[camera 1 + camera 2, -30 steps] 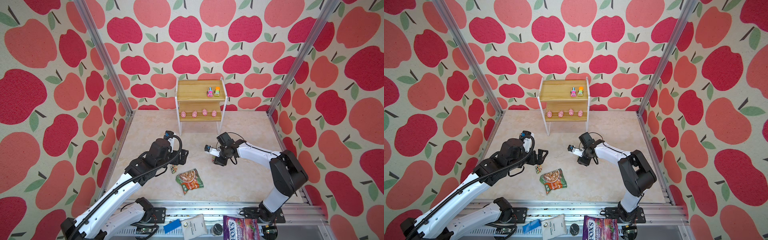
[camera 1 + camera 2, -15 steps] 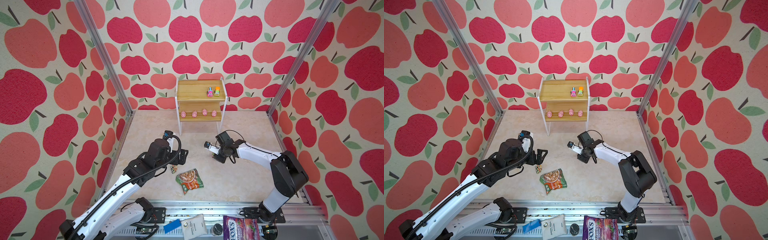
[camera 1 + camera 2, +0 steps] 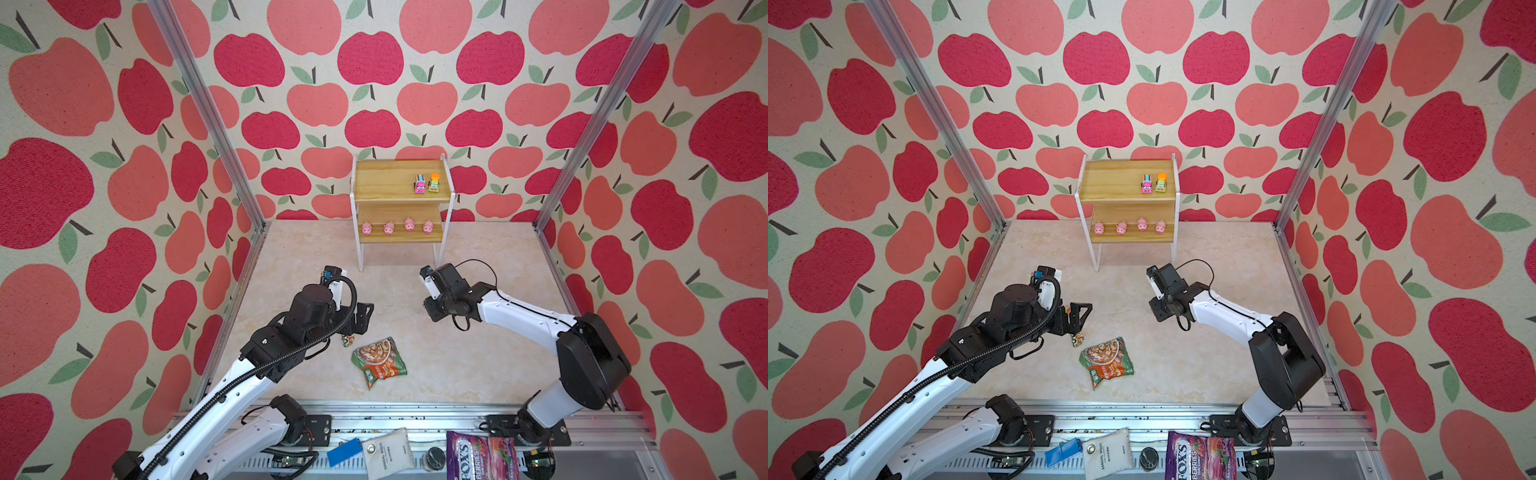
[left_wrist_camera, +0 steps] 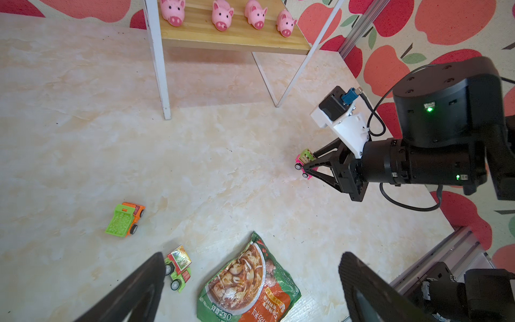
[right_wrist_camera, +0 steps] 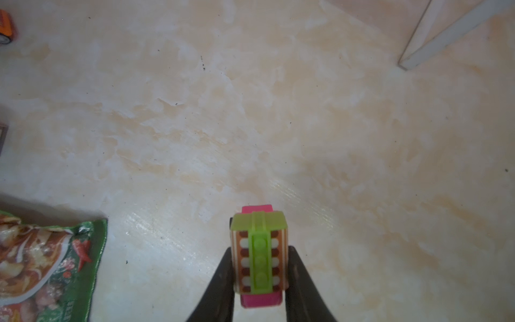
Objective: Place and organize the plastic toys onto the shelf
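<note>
My right hand (image 5: 259, 252): clenched on the pink truck (image 5: 259, 259) with the green top, one finger on each side, low over the worktop (image 3: 478, 365). I cannot tell whether its wheels are clear.
My left hand (image 4: 252, 255): spread wide and holding nothing, hovering over the loose toys.
Shelf (image 3: 1121, 183): four pigs (image 4: 223, 18) sit in a row on the lower board (image 4: 237, 37). Two trucks (image 3: 420, 185) sit side by side at the right end of the upper board (image 3: 382, 183).
Loose on the worktop: a green-and-orange truck (image 4: 125, 220), and a green truck (image 4: 178, 267) just beside one of my left fingers (image 4: 147, 278), with the snack packet (image 4: 245, 284) near it.
Risk, grip: only my fingertips pinch smooth plastic, so a quick swing could twist the truck or let it drop.
Risk, shelf: coming in too low, I could catch the shelf's edge. Coming in too far right, I could knock the two parked trucks.
Risk, wheels: set down on a tilt, the truck may roll off the board.
Risk, left hand: lowering carelessly, I could push the green truck away or pinch the packet.
</note>
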### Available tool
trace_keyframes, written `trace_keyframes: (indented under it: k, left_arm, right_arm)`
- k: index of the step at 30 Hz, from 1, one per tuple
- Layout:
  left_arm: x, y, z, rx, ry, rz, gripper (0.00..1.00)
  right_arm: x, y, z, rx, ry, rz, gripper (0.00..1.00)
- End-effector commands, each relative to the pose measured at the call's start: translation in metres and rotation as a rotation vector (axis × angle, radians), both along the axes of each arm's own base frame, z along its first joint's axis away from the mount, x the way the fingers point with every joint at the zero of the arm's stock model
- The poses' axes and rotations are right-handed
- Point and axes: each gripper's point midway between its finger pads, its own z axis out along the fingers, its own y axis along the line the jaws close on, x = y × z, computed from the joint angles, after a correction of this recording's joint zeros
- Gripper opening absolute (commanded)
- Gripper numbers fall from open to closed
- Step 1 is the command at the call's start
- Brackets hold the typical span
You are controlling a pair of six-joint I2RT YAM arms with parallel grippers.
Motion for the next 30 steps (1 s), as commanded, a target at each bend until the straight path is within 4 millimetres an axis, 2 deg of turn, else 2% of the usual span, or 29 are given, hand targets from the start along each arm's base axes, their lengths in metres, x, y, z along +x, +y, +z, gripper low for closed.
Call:
trace_keyframes:
  k: [1, 4, 8, 14, 18, 24, 30]
  left_arm:
    - [0.001, 0.0, 0.003, -0.01, -0.021, 0.002, 0.99]
    - [-0.001, -0.001, 0.003, -0.013, -0.024, -0.005, 0.99]
    - [-0.003, 0.0, 0.002, -0.012, -0.021, -0.008, 0.99]
    - [-0.005, 0.0, -0.001, -0.025, -0.017, -0.012, 0.99]
    - [-0.005, -0.003, 0.0, -0.028, -0.019, -0.023, 0.99]
    - [0.0, -0.013, 0.016, -0.002, -0.042, -0.081, 0.99]
    - [0.014, -0.026, 0.051, 0.036, -0.133, -0.136, 0.99]
  right_arm:
    - [-0.011, -0.025, -0.017, 0.031, 0.059, -0.344, 0.25]
    - [-0.016, -0.03, -0.028, 0.064, 0.088, -0.471, 0.25]
    - [-0.015, -0.029, -0.034, 0.066, 0.108, -0.524, 0.25]
    - [-0.013, -0.029, -0.043, 0.019, 0.131, -0.53, 0.36]
    - [-0.012, -0.028, -0.045, 0.01, 0.126, -0.525, 0.4]
    - [-0.008, -0.029, -0.024, 0.036, 0.039, -0.47, 0.49]
    - [-0.011, -0.029, -0.001, 0.158, -0.105, -0.389, 0.53]
